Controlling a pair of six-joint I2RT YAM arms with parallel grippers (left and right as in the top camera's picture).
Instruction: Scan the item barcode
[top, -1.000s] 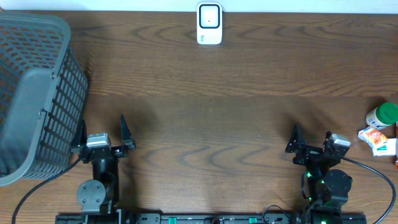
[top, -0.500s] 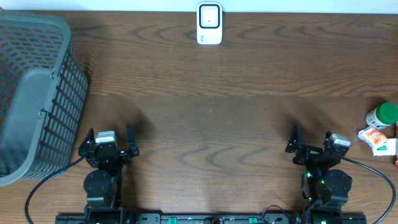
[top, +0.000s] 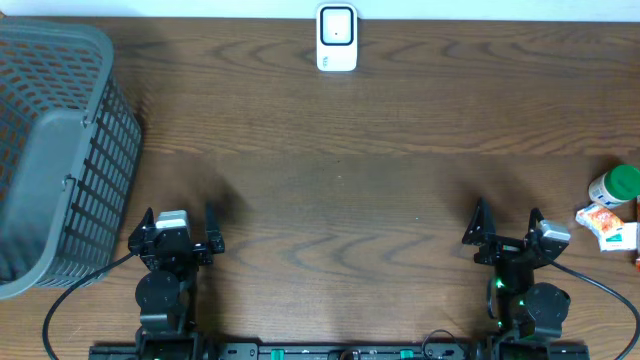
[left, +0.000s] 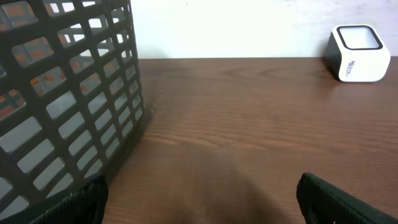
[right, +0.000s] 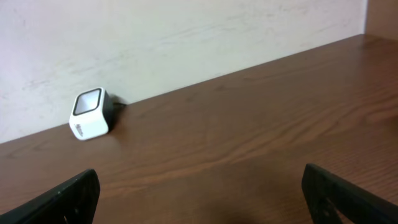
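Observation:
A white barcode scanner (top: 337, 38) stands at the table's far edge, middle; it also shows in the left wrist view (left: 359, 52) and the right wrist view (right: 91, 113). At the right edge lie the items: a green-capped white bottle (top: 613, 186), an orange-and-white packet (top: 600, 216) and a white-and-green box (top: 622, 236). No barcode shows on them. My left gripper (top: 177, 222) (left: 199, 199) is open and empty near the front left. My right gripper (top: 507, 224) (right: 202, 196) is open and empty near the front right, left of the items.
A tall grey mesh basket (top: 55, 150) (left: 62, 93) fills the left side, close to my left gripper. Bare brown wood table (top: 340, 180) lies between the arms and the scanner. A white wall backs the table.
My left gripper has lowered toward the table and squared up. The right gripper has risen slightly. Both stay open.

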